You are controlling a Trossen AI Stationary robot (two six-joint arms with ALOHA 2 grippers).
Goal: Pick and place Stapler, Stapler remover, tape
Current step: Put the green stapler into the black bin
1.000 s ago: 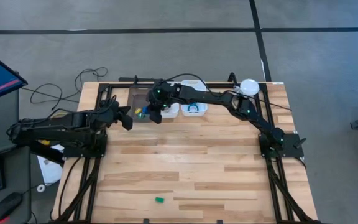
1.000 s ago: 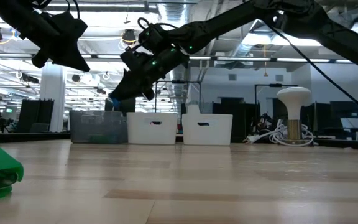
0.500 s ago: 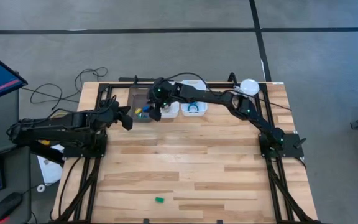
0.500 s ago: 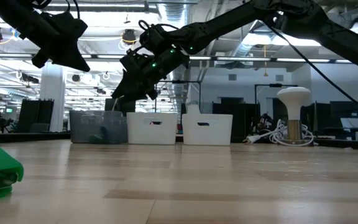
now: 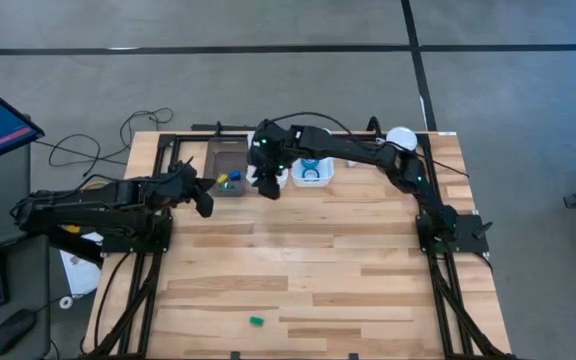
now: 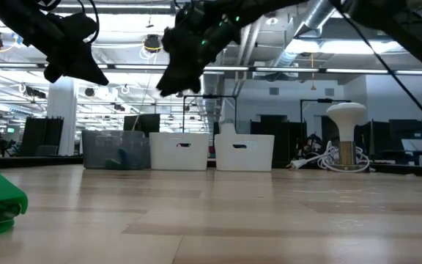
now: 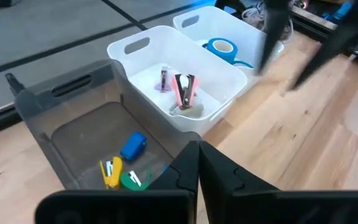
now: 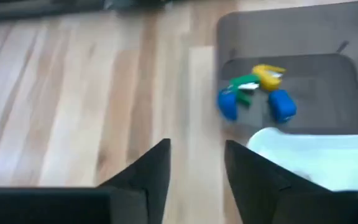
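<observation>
Three bins stand in a row at the table's far edge. The grey bin (image 5: 227, 160) holds small staplers: blue (image 7: 132, 146), yellow (image 8: 267, 74) and green (image 8: 243, 84). The middle white bin (image 7: 143, 45) holds pink stapler removers (image 7: 184, 91). The right white bin (image 5: 311, 163) holds a blue tape roll (image 7: 221, 48). One green stapler (image 5: 256, 321) lies alone near the table's front edge. My right gripper (image 8: 194, 163) hangs open and empty above the near rims of the grey and middle bins. My left gripper (image 7: 197, 171) is shut, empty, left of the bins.
A white mushroom-shaped lamp (image 5: 400, 138) and cables sit at the far right corner to the right of the bins. The wooden tabletop (image 5: 308, 260) between the bins and the lone green stapler is bare. A monitor, keyboard and mouse lie off the table's left side.
My right gripper has risen from over the grey bin and drifted toward the table's right, over the middle bin's near rim. The small blue thing that showed at its fingertips a second ago is no longer there.
</observation>
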